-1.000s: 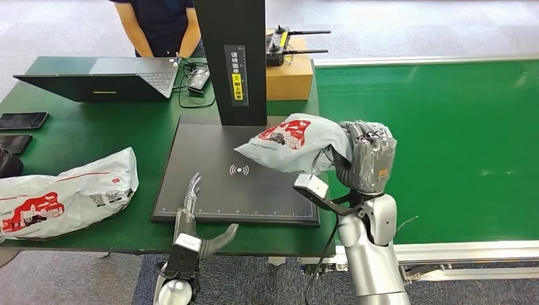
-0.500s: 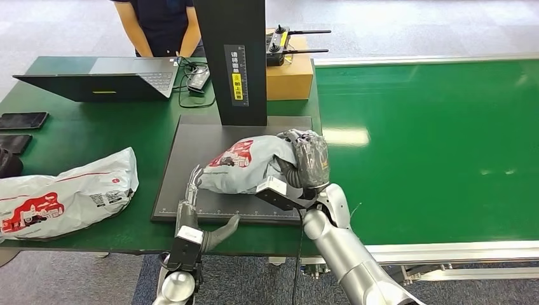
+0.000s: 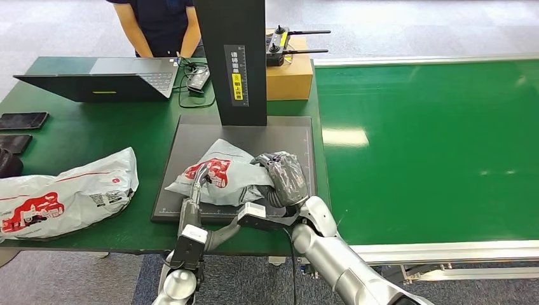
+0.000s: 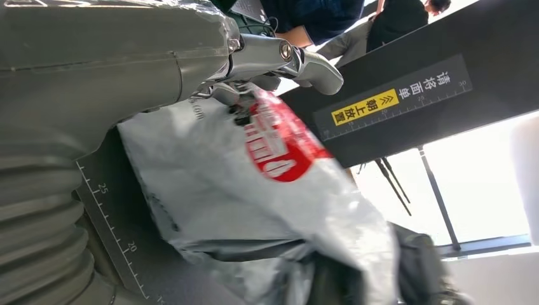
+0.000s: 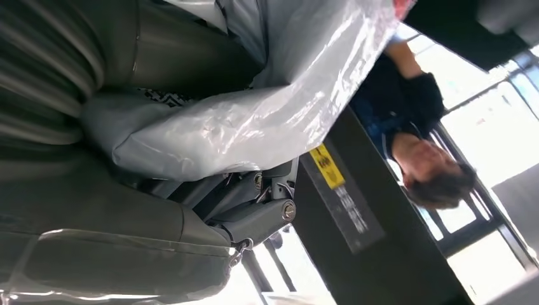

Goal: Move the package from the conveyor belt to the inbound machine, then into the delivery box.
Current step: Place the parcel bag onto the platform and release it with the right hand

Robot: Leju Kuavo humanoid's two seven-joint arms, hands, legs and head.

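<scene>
A grey plastic mailer package (image 3: 219,175) with a red logo lies on the black scanning plate (image 3: 197,136) of the inbound machine. My right hand (image 3: 284,178) grips its right end, and the right wrist view shows the grey film (image 5: 254,121) bunched in that hand. My left hand (image 3: 194,197) reaches up from the front edge of the plate, fingers stretched out and touching the package's left side. In the left wrist view the package (image 4: 267,190) lies right before the fingers (image 4: 286,60). The green conveyor belt (image 3: 438,140) runs along the right.
The machine's black post (image 3: 232,60) stands at the plate's back. A second grey mailer (image 3: 63,194) lies at the table's left. A laptop (image 3: 108,76), phones (image 3: 22,121) and a cardboard box (image 3: 289,76) with a controller sit behind. A person (image 3: 159,25) stands at the far edge.
My right hand has carried the package leftward and down from above the belt's edge onto the scanning plate. The package now meets the left hand's fingers.
</scene>
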